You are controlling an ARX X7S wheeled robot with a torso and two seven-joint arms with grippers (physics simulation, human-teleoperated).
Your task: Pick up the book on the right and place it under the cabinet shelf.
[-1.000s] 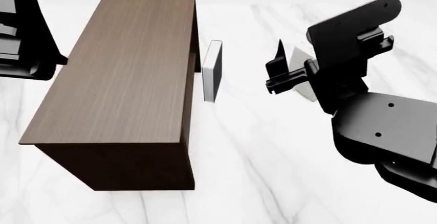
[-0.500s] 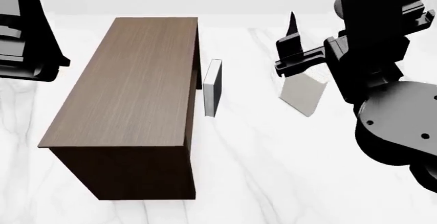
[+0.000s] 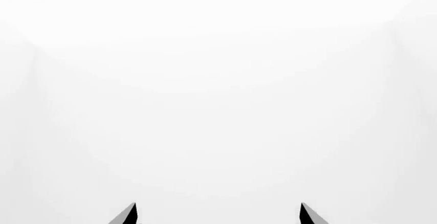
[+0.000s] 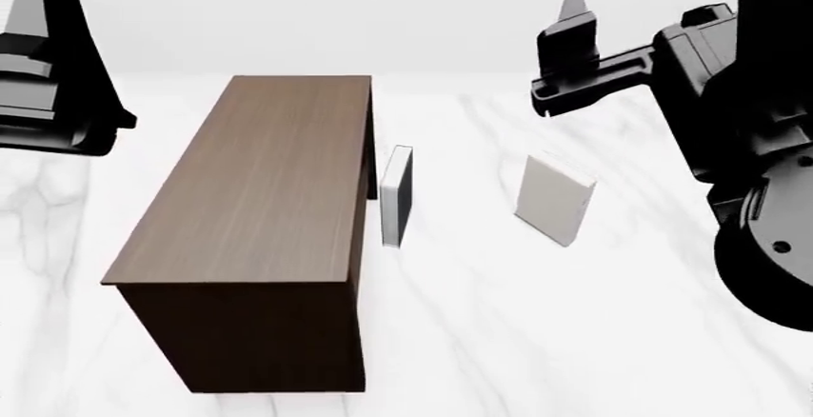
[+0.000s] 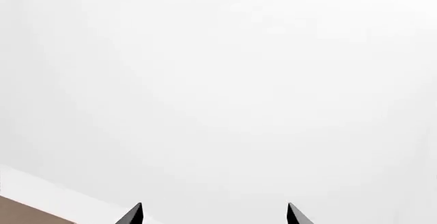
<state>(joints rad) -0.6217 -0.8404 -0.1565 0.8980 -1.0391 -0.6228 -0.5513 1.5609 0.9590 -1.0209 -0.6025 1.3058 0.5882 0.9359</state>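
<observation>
Over on the far left of the head view we've got our left arm [image 4: 57,65], just a dark bulk up at the edge, and its gripper [image 3: 217,215] shows in the left wrist view as two dark fingertips spread wide apart with nothing but white between them, so it's open and holding nothing. Next to it is the cabinet [image 4: 261,217], the big dark brown wood-grain box sitting lengthwise on the white marbled desk [image 4: 534,341]. Just beside its right side stands a slim book [image 4: 396,195], upright on its edge with a darker face, close to the cabinet wall, though we can't tell if it's actually touching. Further right, well apart from the cabinet, the book [image 4: 553,199] stands upright on the desk at a slight angle, plain pale cover facing sideways, nobody touching it. Above it hangs our right gripper [image 4: 568,27], raised clear of the book with one finger pointing up. In the right wrist view the right gripper [image 5: 215,215] shows two tips spread apart with nothing in between, so that one's open and empty too, and a brown corner of the cabinet [image 5: 27,211] peeks in.
</observation>
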